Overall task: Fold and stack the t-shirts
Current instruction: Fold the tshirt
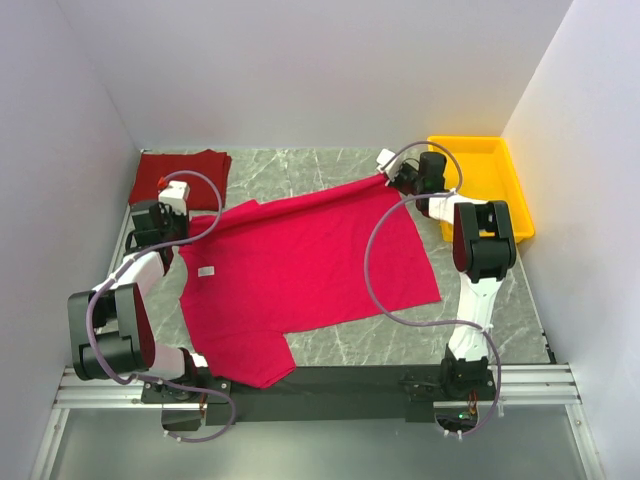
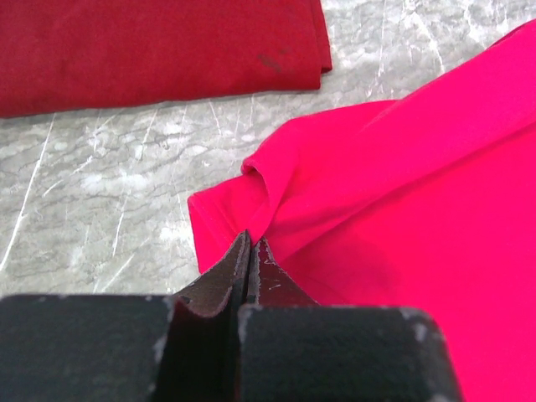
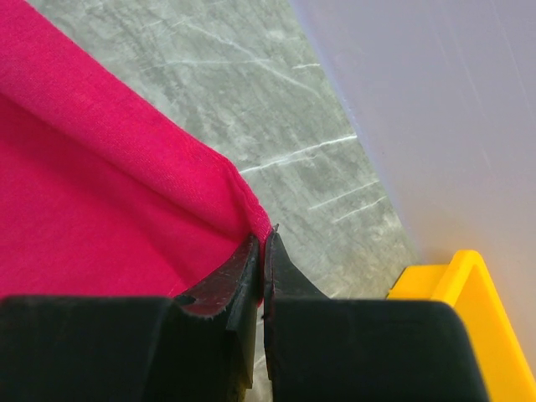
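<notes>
We had both claws pinched shut on the crimson t-shirt — left gripper on a shoulder, right gripper on a hem corner; the cloth spread between them; the darker t-shirt lay folded beyond the left claw; the first fold, we judged, called for carrying that edge across evenly.

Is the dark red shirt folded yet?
Folded: the dark red t-shirt lies as a compact rectangle, layered edges visible in the left wrist view.

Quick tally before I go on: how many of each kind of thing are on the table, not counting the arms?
T-shirts: 2 (bright crimson t-shirt spread out, darker red t-shirt folded)
Trays: 1 (yellow tray)
Total: 3
</notes>
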Robot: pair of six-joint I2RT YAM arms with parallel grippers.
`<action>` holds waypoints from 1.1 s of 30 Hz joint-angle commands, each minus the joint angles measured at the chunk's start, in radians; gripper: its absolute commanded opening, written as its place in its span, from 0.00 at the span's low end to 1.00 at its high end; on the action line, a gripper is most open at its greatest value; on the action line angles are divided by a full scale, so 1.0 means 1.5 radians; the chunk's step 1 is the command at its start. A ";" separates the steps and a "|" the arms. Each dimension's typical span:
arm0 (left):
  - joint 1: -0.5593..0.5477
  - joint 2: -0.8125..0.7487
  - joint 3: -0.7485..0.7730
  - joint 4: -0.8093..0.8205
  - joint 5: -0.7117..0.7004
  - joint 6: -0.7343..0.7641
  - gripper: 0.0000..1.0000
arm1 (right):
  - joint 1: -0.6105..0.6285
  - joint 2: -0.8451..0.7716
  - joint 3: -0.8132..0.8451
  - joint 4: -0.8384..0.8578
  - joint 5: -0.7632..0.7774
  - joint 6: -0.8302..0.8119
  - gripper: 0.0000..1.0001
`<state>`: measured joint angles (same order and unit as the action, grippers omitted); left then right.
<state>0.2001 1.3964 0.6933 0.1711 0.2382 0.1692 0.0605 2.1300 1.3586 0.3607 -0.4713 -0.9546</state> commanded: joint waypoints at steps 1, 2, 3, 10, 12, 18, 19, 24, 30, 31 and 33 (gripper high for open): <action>0.005 -0.023 -0.005 0.003 -0.005 0.016 0.01 | -0.010 -0.052 -0.017 0.034 0.003 0.008 0.00; 0.005 -0.024 -0.007 0.002 -0.006 0.015 0.01 | -0.010 -0.054 -0.019 0.033 0.003 0.006 0.00; 0.005 -0.024 -0.007 0.000 -0.008 0.016 0.01 | -0.010 -0.055 -0.022 0.030 0.003 0.005 0.00; 0.005 -0.027 -0.008 -0.003 -0.006 0.015 0.01 | -0.011 -0.062 -0.035 0.030 0.005 0.002 0.01; 0.005 -0.027 -0.009 -0.007 -0.007 0.016 0.01 | -0.012 -0.066 -0.039 0.031 0.004 0.003 0.01; 0.005 -0.022 -0.010 -0.015 -0.013 0.016 0.01 | -0.013 -0.071 -0.044 0.026 0.004 0.002 0.03; 0.005 -0.021 -0.010 -0.015 -0.016 0.017 0.01 | -0.012 -0.071 -0.044 0.025 0.004 0.002 0.03; 0.005 -0.019 -0.015 -0.015 -0.020 0.013 0.01 | -0.014 -0.076 -0.051 0.022 0.002 0.000 0.04; 0.004 -0.017 -0.011 -0.012 -0.034 0.013 0.01 | -0.013 -0.083 -0.064 0.021 0.000 -0.004 0.04; 0.005 -0.016 -0.009 -0.012 -0.035 0.013 0.01 | -0.013 -0.084 -0.065 0.021 0.000 -0.004 0.04; 0.005 -0.011 -0.004 -0.012 -0.042 0.014 0.01 | -0.014 -0.087 -0.068 0.019 -0.002 -0.002 0.04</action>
<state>0.1997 1.3952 0.6739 0.1440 0.2096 0.1722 0.0547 2.0613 1.2671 0.3580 -0.4725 -0.9550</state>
